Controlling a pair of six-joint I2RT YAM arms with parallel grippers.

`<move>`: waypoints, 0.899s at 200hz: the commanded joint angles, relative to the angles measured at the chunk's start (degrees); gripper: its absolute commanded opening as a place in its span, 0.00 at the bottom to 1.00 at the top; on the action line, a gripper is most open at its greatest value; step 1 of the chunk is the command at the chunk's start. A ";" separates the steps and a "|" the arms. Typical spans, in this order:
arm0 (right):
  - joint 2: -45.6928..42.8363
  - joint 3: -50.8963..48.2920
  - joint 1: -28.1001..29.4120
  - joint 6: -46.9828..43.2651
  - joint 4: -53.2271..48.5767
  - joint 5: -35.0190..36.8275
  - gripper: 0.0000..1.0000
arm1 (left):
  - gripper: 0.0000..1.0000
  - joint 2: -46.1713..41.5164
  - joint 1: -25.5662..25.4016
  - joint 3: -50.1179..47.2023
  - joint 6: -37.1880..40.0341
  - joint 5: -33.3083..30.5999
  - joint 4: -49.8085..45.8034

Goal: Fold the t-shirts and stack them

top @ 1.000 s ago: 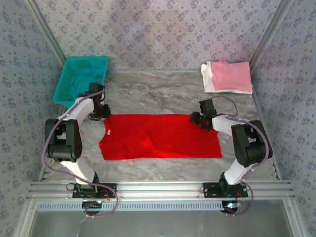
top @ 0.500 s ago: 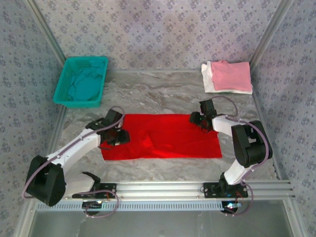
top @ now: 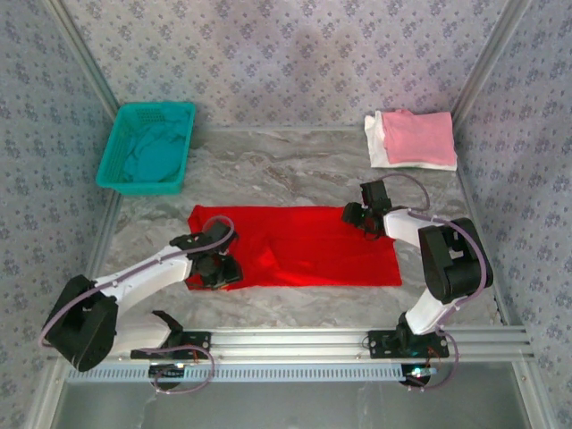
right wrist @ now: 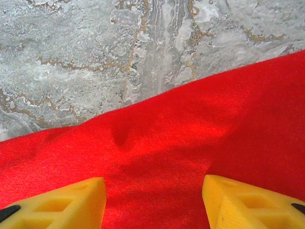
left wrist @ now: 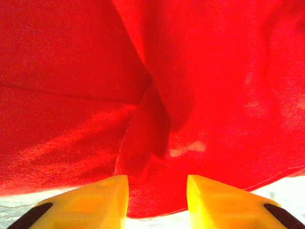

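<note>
Red t-shirt [top: 313, 246] spread mid-table [top: 295, 170]. Left gripper [left wrist: 157, 183] at its near-left corner, jaws narrowly apart over a cloth ridge. Right gripper [right wrist: 155, 183] at its far-right edge, jaws wide, empty. Watch your left jaws: snagging that ridge would drag the fold askew.

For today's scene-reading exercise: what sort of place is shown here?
Probably a robot test booth, not a home: patterned walls enclose a marble-look tabletop, and two white robot arms are bolted to an aluminium rail.
</note>
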 commanded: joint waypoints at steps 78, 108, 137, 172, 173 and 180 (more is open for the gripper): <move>0.68 -1.00 0.51 -0.96 -2.78 -0.10 0.59 | 0.20 1.37 -1.70 -0.85 -3.65 -0.49 0.39; 0.98 -0.80 0.61 -0.87 -2.74 -0.45 0.59 | 0.12 0.59 -1.70 1.33 -3.05 -2.80 -3.27; 1.10 -0.80 0.70 -0.96 -2.71 -0.45 0.59 | 0.07 -1.85 -1.68 4.22 -3.18 -5.76 -9.87; 1.48 -0.55 0.70 -0.89 -2.77 -0.76 0.59 | 0.07 -3.49 -1.66 8.73 -2.97 -8.59 -17.43; 1.48 -0.55 0.73 -0.88 -2.78 -0.74 0.59 | 0.07 -3.47 -1.68 8.81 -2.96 -8.55 -17.55; 1.57 -0.54 0.74 -0.87 -2.79 -0.78 0.59 | 0.05 -3.41 -1.70 9.50 -2.92 -8.83 -18.61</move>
